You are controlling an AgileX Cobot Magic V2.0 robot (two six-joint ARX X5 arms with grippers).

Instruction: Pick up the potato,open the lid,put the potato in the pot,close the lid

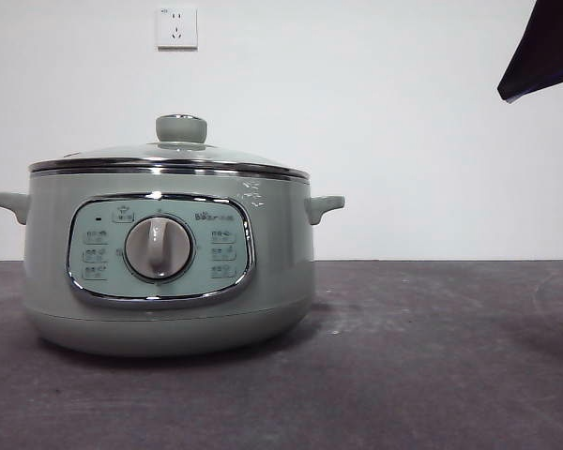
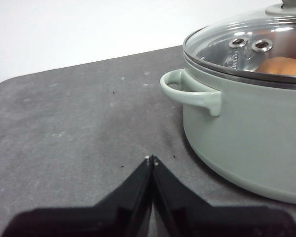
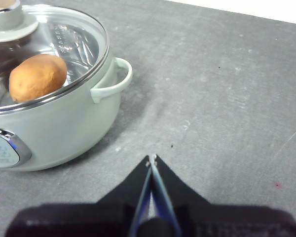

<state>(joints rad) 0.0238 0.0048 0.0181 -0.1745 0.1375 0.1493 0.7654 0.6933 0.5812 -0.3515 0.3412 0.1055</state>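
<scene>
The sage-green pot stands on the left half of the table with its dial facing the front camera. The glass lid with its green knob sits closed on the pot. The orange-brown potato lies inside the pot under the lid; it also shows in the left wrist view. My left gripper is shut and empty, above the table beside one pot handle. My right gripper is shut and empty, off the other handle. A dark arm tip shows at the top right.
The dark grey table runs to a white wall with a power socket. The table's far edge shows in the left wrist view.
</scene>
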